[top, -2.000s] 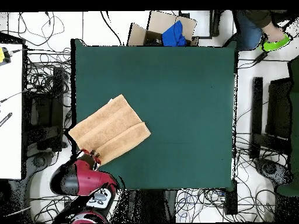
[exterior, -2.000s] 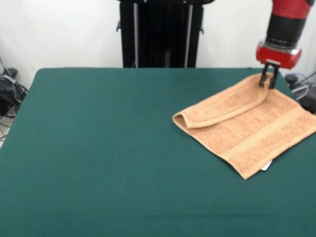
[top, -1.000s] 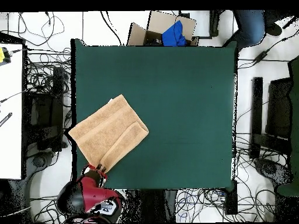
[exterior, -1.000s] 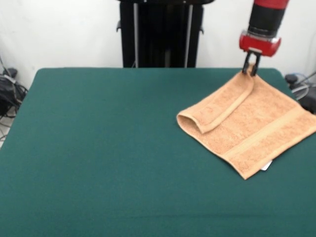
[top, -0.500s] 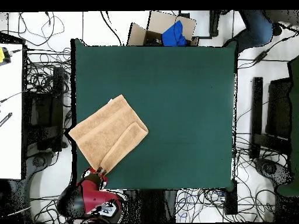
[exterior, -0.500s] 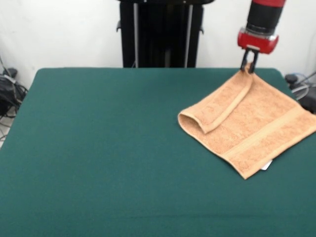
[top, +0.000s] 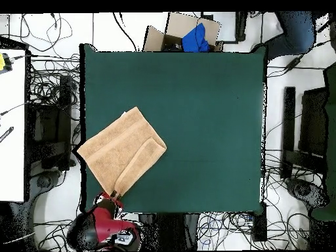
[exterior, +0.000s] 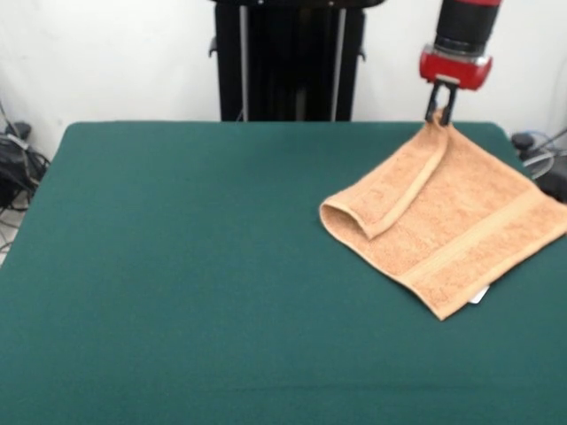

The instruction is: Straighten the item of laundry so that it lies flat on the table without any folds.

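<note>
I see the gripper (exterior: 439,113) pinching the far corner of the peach terry towel (exterior: 461,221), which lies at the felt table's (exterior: 195,266) right side, one narrow flap folded over.

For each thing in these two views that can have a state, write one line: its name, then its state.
Towel: mostly spread out, one edge folded over as a narrow flap, one corner lifted off the table.
Gripper: jaws shut on the towel's lifted corner, at the table's edge.
White tag: pokes out from under the towel's corner.
Table: bears the towel near one corner.
Cardboard box: open, blue item inside.
</note>
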### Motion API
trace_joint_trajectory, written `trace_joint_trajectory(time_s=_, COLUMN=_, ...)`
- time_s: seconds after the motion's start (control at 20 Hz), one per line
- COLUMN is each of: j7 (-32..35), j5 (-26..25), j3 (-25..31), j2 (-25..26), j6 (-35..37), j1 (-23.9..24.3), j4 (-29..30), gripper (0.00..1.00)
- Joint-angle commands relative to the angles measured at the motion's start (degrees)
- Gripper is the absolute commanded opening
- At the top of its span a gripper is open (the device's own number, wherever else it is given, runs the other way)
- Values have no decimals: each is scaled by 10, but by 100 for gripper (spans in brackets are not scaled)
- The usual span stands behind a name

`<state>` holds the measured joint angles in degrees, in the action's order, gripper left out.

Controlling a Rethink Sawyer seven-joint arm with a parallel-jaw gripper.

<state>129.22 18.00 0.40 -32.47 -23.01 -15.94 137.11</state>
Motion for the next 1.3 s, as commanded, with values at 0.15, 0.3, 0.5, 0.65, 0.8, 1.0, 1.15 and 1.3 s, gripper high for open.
trace_joint_trajectory(time_s=0.15, j7=185, j5=-38, j3=36, j2=41, j6=-66, j1=31, j4=49, gripper=0)
trace_joint_trajectory(time_s=0.3, j7=192, j5=-50, j3=31, j2=57, j6=-90, j1=43, j4=59, gripper=0)
trace_joint_trajectory(time_s=0.5, j7=192, j5=-78, j3=25, j2=83, j6=-126, j1=70, j4=66, gripper=0)
trace_joint_trajectory(time_s=0.65, j7=197, j5=-93, j3=19, j2=113, j6=-159, j1=82, j4=64, gripper=0)
trace_joint_trajectory(time_s=0.8, j7=201, j5=-101, j3=14, j2=139, j6=-187, j1=87, j4=62, gripper=0)
trace_joint_trajectory(time_s=1.0, j7=205, j5=-111, j3=6, j2=185, j6=-228, j1=96, j4=51, gripper=0)
trace_joint_trajectory(time_s=1.15, j7=210, j5=-110, j3=6, j2=211, j6=-253, j1=96, j4=48, gripper=0)
trace_joint_trajectory(time_s=1.3, j7=210, j5=-109, j3=8, j2=225, j6=-271, j1=97, j4=50, gripper=0)
